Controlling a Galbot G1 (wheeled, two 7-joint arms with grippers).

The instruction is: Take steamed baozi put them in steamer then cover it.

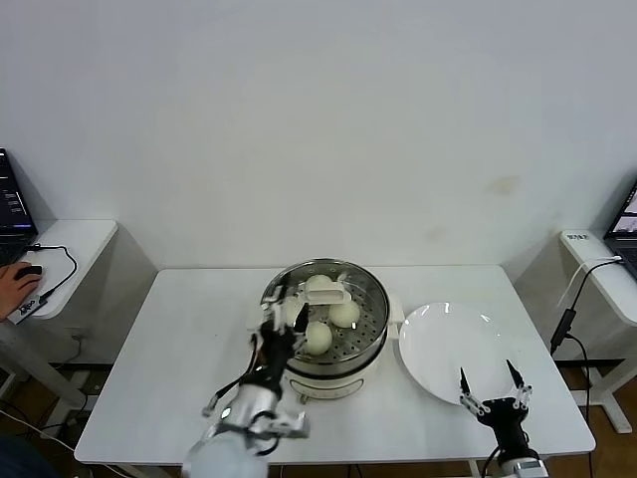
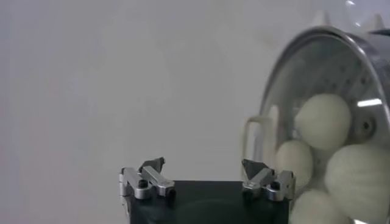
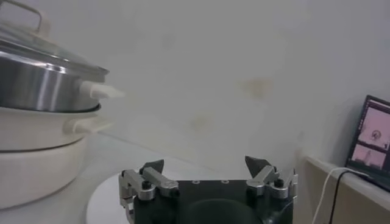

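Observation:
The steamer (image 1: pixel 350 360) stands mid-table, a steel pot on a cream base. The clear glass cover (image 1: pixel 363 289) with its white handle (image 1: pixel 328 293) lies on it. The steamed baozi (image 1: pixel 343 314) show through the glass inside the pot. My left gripper (image 1: pixel 286 317) is open and empty at the pot's left rim, just beside the cover. In the left wrist view my left gripper (image 2: pixel 203 167) is open, with the cover (image 2: pixel 317 67), its handle (image 2: pixel 253 141) and a baozi (image 2: pixel 323 120) close by. My right gripper (image 1: pixel 488 383) is open and empty at the front edge of the white plate.
The empty white plate (image 1: pixel 448 339) lies right of the steamer and shows under my right gripper in the right wrist view (image 3: pixel 103 201). The steamer also shows there (image 3: pixel 36 79). Side desks with laptops and cables flank the table; a person's hand (image 1: pixel 15 284) rests at far left.

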